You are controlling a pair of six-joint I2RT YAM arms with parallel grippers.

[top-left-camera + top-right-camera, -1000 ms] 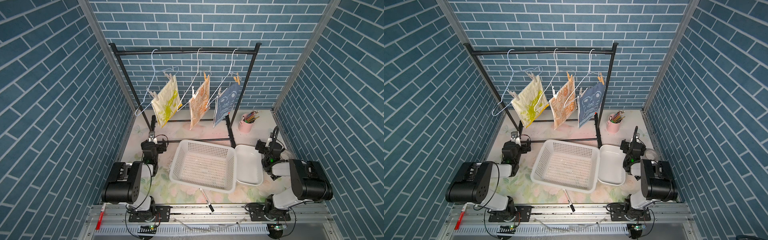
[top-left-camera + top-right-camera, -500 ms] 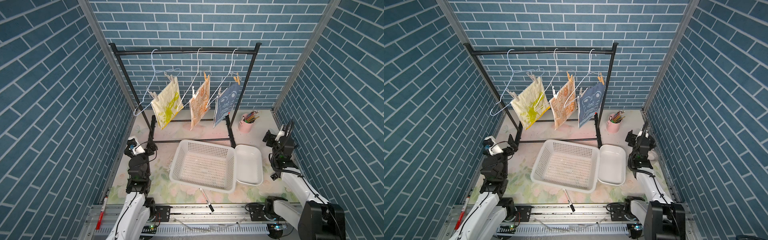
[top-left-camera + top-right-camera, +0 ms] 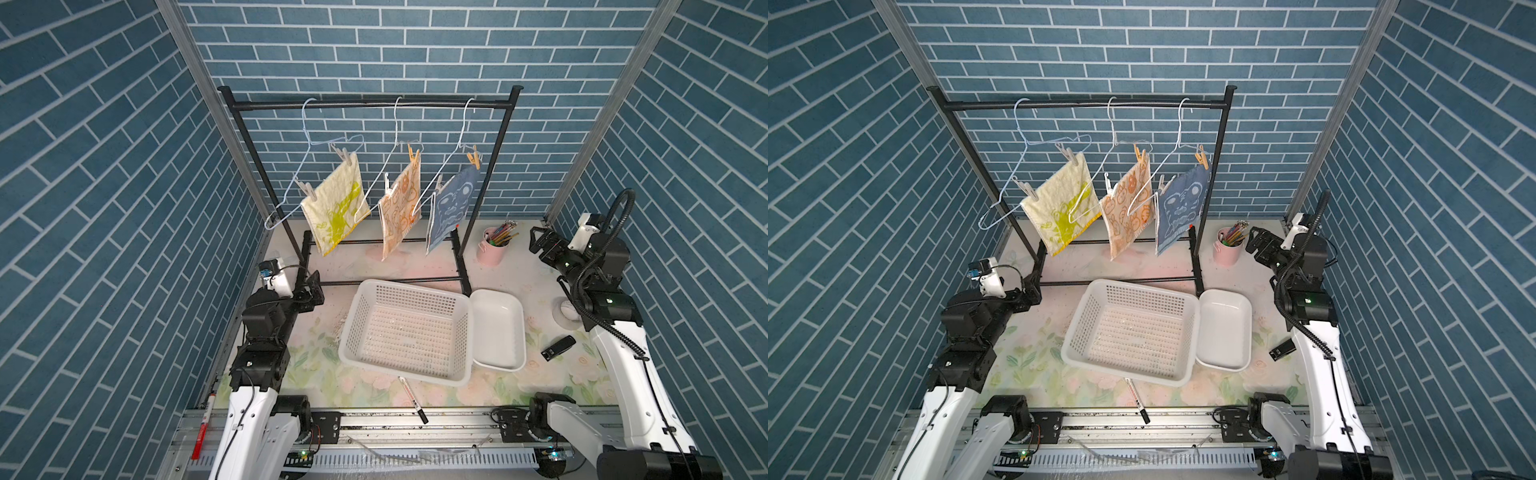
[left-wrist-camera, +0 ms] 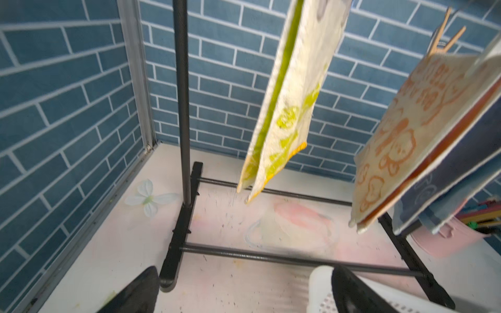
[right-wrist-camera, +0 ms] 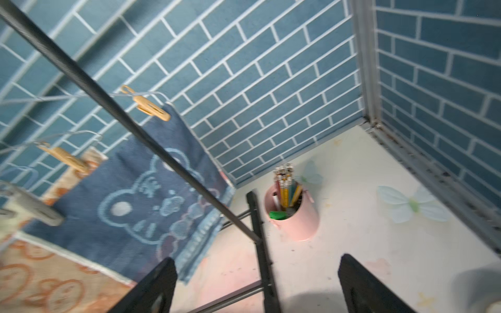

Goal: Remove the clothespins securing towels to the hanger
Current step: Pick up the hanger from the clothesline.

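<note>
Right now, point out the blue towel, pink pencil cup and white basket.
blue towel (image 3: 453, 212), in a top view, middle of the cloth.
pink pencil cup (image 5: 298, 225), right wrist view, outer wall.
white basket (image 3: 1125, 369), in a top view, near rim.

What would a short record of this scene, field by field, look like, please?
towels: yellow towel, orange towel, blue towel, each on a wire hanger on the rack
clothespins: six, two per towel, all clipped on
left gripper: open, empty, by the rack's base
right gripper: open, empty, near the pink cup
basket: empty
tray: empty
</note>
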